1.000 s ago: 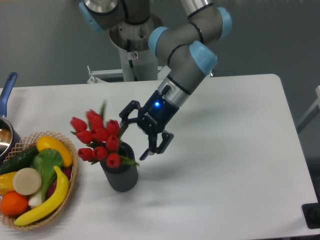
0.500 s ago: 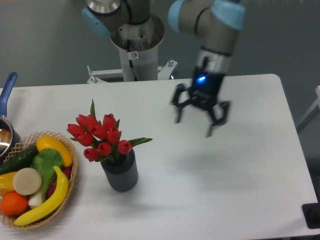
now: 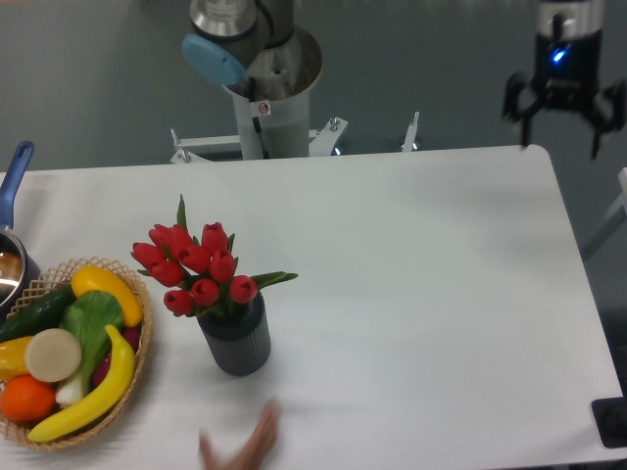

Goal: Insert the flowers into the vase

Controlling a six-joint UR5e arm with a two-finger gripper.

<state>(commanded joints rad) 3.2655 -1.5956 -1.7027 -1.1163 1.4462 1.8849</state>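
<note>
At the near edge of the white table point(image 3: 411, 294), a blurred hand point(image 3: 242, 448) reaches in from below, just in front of the vase. The dark grey ribbed vase point(image 3: 236, 339) stands upright on the left half of the table. The flowers point(image 3: 196, 269), a bunch of red tulips with green leaves, sit in its mouth, heads above the rim. To the left, a woven basket point(image 3: 137, 367) holds a banana point(image 3: 93, 392), an orange point(image 3: 24, 399) and vegetables. At the far left edge is a pot with a blue handle point(image 3: 16, 168). Far back, top right, the gripper point(image 3: 563, 122) hangs in the air beyond the table's far corner, fingers spread and holding nothing, well apart from the vase.
</note>
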